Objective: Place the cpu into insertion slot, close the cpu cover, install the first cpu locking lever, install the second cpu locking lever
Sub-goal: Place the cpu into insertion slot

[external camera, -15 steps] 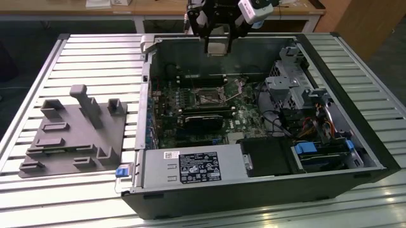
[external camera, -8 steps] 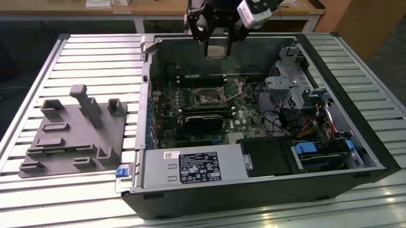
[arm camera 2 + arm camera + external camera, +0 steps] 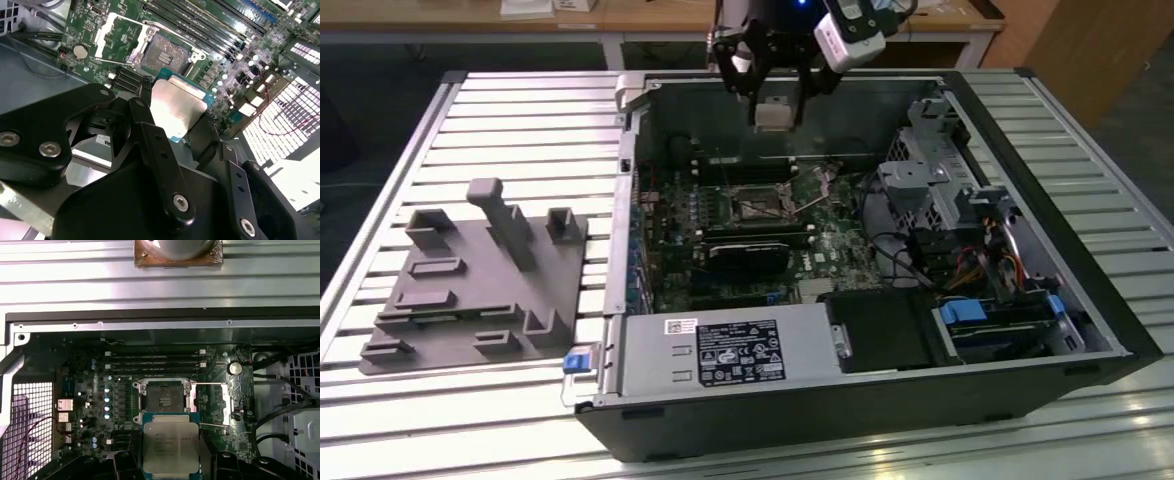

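Cpu (image 3: 171,447) pinched by two opposite edges between the dark fingers (image 3: 150,130) of the gripper (image 3: 774,105), silvery-grey top bare in both wrist views, a green rim along its edge. Up in the air over the open computer case (image 3: 854,420), near the case's far wall in the exterior view, well above the motherboard (image 3: 720,250) and not yet in the insertion slot (image 3: 163,401). Beneath, the slot's square bed empty and uncovered. Just beside it, standing open and off the slot, the cpu cover (image 3: 104,30), a thin metal frame with green board visible through its window. Along another side of the slot, a row of long memory slots (image 3: 155,362). Around all of this, the case lying on its side on a slatted metal desk (image 3: 507,120). On the exterior view's left, near the case but apart from it, a grey moulded fixture (image 3: 467,290) with upright posts.
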`<action>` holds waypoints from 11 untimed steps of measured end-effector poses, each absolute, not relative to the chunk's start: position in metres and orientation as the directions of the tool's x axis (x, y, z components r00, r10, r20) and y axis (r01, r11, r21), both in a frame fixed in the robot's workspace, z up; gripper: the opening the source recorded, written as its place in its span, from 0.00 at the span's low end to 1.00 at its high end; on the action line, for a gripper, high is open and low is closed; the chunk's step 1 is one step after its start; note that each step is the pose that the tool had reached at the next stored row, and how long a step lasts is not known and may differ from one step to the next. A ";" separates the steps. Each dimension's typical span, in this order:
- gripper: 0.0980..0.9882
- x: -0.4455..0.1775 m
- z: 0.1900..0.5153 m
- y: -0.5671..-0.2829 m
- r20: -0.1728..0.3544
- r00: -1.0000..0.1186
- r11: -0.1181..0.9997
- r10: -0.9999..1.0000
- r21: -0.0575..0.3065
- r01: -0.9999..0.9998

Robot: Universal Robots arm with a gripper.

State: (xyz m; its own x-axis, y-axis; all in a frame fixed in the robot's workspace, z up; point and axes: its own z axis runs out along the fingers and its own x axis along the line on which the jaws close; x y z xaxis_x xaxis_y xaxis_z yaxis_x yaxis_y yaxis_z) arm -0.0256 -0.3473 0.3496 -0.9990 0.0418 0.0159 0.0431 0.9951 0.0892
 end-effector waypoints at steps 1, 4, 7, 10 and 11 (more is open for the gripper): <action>0.50 -0.026 0.348 -0.347 0.016 -0.999 0.995 0.046 0.089 0.047; 0.50 -0.026 0.344 -0.347 0.016 -0.998 0.994 0.065 0.089 0.066; 0.50 -0.026 0.341 -0.347 0.016 -0.995 0.991 0.100 0.089 0.101; 0.50 -0.026 0.339 -0.347 0.015 -0.989 0.985 0.145 0.089 0.146; 0.50 -0.026 0.338 -0.347 0.016 -0.987 0.983 0.161 0.089 0.162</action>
